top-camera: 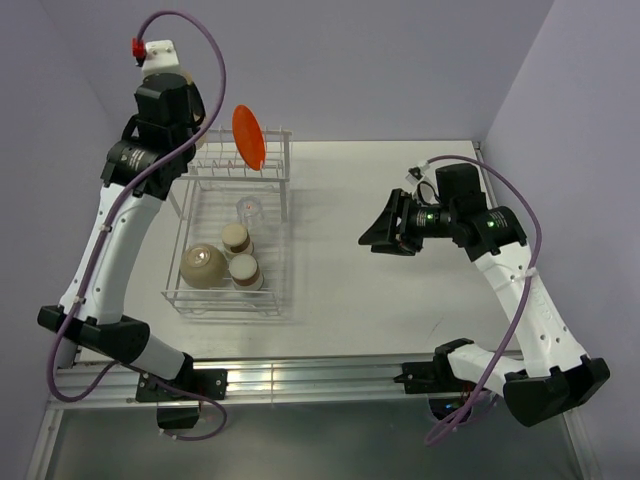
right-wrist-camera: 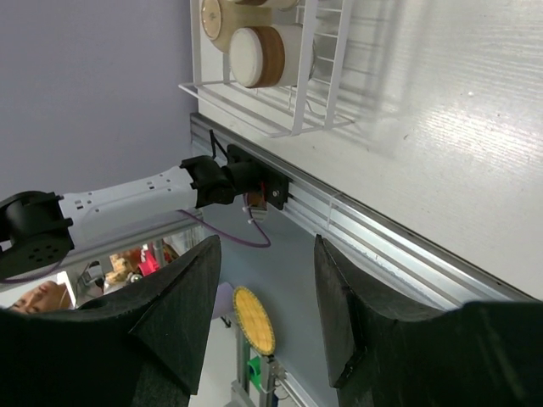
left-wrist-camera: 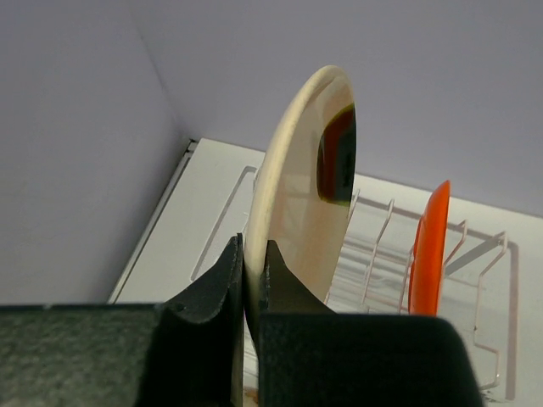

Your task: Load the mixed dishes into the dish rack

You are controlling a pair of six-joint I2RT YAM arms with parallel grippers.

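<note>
My left gripper (left-wrist-camera: 254, 248) is shut on the lower edge of the cream plate (left-wrist-camera: 305, 186) and holds it upright above the back left end of the white wire dish rack (top-camera: 283, 300), over its row of prongs (left-wrist-camera: 373, 246). The orange-red plate (top-camera: 249, 137) stands on edge in those prongs, to the right of the cream plate in the left wrist view (left-wrist-camera: 427, 250). In the basket lie the upturned white-beige bowl (top-camera: 203, 265), two small cups (top-camera: 236, 238) (top-camera: 245, 271) and the clear glass (top-camera: 250, 212). My right gripper (top-camera: 375, 238) is open and empty above the table, right of the rack.
The purple walls meet close behind and left of the rack. A metal rail (top-camera: 320, 375) runs along the table's near edge and also shows in the right wrist view (right-wrist-camera: 382, 246). The left arm (top-camera: 110, 240) arches over the rack's left side.
</note>
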